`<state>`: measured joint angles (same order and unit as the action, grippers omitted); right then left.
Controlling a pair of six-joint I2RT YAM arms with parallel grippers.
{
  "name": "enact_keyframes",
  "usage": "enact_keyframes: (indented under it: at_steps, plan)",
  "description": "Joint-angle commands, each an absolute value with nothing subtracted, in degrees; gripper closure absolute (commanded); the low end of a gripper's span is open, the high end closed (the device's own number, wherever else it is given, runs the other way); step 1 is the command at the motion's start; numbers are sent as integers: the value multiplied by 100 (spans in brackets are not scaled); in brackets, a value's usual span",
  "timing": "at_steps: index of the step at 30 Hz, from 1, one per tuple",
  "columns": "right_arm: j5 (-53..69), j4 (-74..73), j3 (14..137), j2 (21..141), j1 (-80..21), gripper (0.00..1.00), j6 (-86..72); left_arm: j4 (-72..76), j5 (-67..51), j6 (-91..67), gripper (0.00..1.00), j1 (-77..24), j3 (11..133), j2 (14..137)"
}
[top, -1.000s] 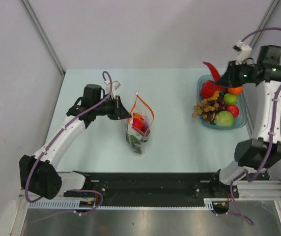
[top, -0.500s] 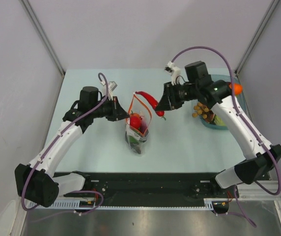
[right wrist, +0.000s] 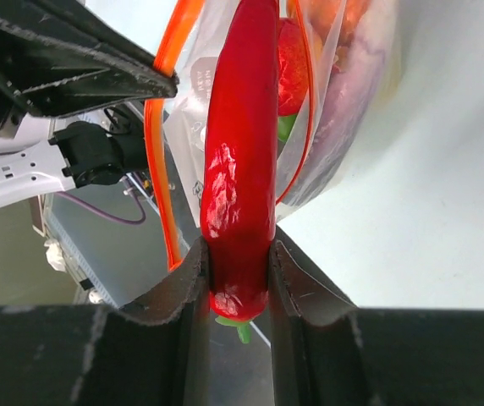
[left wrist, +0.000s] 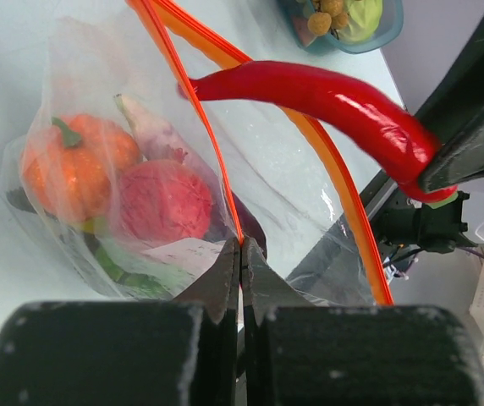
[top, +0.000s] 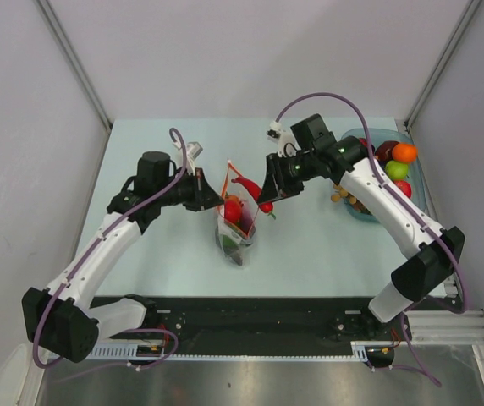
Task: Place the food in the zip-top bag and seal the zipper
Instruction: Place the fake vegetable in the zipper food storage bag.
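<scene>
The clear zip-top bag (top: pixel 237 227) stands mid-table with its mouth open upward. My left gripper (top: pixel 217 196) is shut on the near side of its orange-red zipper (left wrist: pixel 198 108), seen pinched at the fingertips in the left wrist view (left wrist: pixel 242 247). Inside the bag lie an orange pumpkin (left wrist: pixel 77 165), a red round fruit (left wrist: pixel 162 201) and a purple piece. My right gripper (top: pixel 269 191) is shut on the stem end of a red chilli (right wrist: pixel 242 161), whose tip points into the bag's mouth (top: pixel 247 184). The chilli also shows in the left wrist view (left wrist: pixel 327 95).
The blue tray (top: pixel 362 213) sits at the right edge of the table, holding an orange fruit (top: pixel 404 152), a green one (top: pixel 397 169), a red one (top: pixel 403 188) and a bunch of small brown balls (top: pixel 343 193). Grey walls enclose the table.
My right arm has carried the red chilli leftward from the tray to the bag's mouth. My left gripper has kept its hold on the zipper edge.
</scene>
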<state>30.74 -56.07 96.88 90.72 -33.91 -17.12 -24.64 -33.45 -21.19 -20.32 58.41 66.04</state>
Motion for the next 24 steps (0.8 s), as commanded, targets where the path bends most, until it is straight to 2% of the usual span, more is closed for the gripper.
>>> enact_keyframes:
  at_steps: [1, 7, 17, 18, 20, 21, 24]
  plan:
    - [2962, -5591, 10018, 9289, -3533, 100, -2109, -2250, -3279, -2136, 99, -2179, 5801, 6372]
    - [3173, -5651, 10468, 9799, -3551, 100, -2592, -2259, -3191, -2127, 99, -2364, 5809, 6381]
    - [2584, -5449, 10731, 10099, -3849, 100, -2945, -2118, -3278, -2311, 99, -2452, 5766, 6407]
    - [2506, -5449, 10801, 10099, -3971, 90, -2927, -2109, -3313, -2329, 99, -2452, 5766, 6407]
    - [2609, -5414, 10828, 10108, -4034, 64, -2761, -2118, -3331, -2329, 99, -2452, 5766, 6407]
    - [2645, -5405, 10889, 10107, -4034, 41, -2690, -2127, -3348, -2303, 99, -2452, 5774, 6399]
    - [2883, -5519, 11074, 10003, -3999, 24, -2023, -2258, -3375, -2198, 99, -2435, 5827, 6390]
